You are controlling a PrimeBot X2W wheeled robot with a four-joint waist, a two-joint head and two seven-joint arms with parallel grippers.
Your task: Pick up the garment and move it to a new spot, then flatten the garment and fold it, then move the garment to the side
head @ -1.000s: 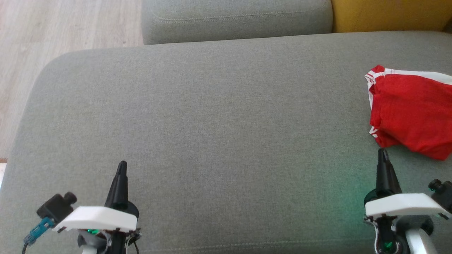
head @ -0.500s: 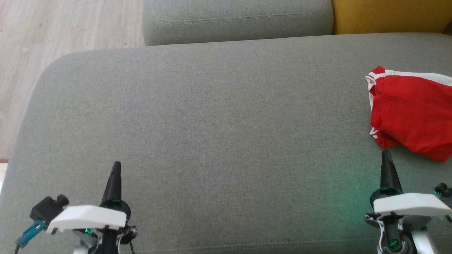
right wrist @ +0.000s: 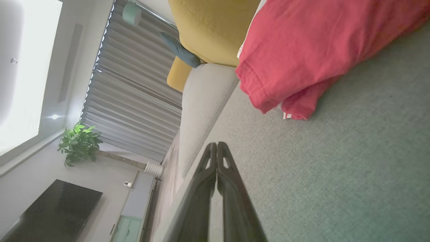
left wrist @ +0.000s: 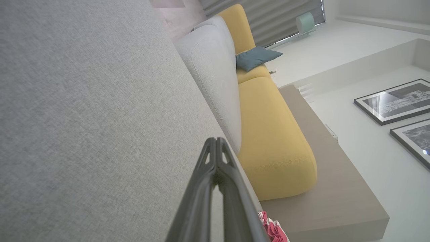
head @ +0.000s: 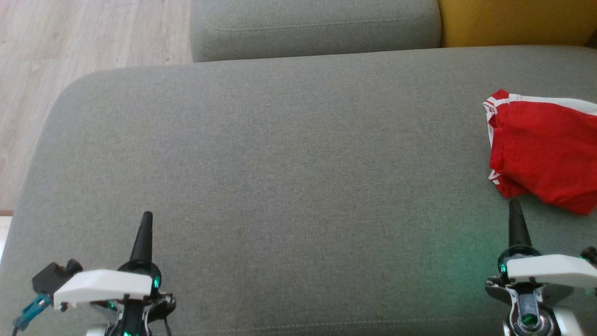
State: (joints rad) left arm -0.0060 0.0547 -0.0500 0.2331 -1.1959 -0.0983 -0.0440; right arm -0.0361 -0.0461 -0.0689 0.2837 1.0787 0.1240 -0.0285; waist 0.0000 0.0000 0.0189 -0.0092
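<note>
Garment (head: 545, 149) red, white stripe trim. Sofa seat (head: 280, 163) grey. Cushion (head: 513, 21) yellow. Floor (head: 70, 37) pale wood. Fingers (head: 141, 238) black.

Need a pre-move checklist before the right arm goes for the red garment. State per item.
1. Is the right gripper open for a grasp: not ok, fingers shut, holding nothing.
2. Is the left gripper out of the way: ok, shut, empty, far across the cushion from the cloth.
3. Is the red garment near the right gripper: ok, it lies just ahead of the fingertips, apart from them.
4. Is the whole garment in the head view: not ok, the right edge cuts it off.
5. Is there bare space on the grey cushion for laying it out: ok.
6. How the garment lies: cannot tell, layers overlap.
</note>
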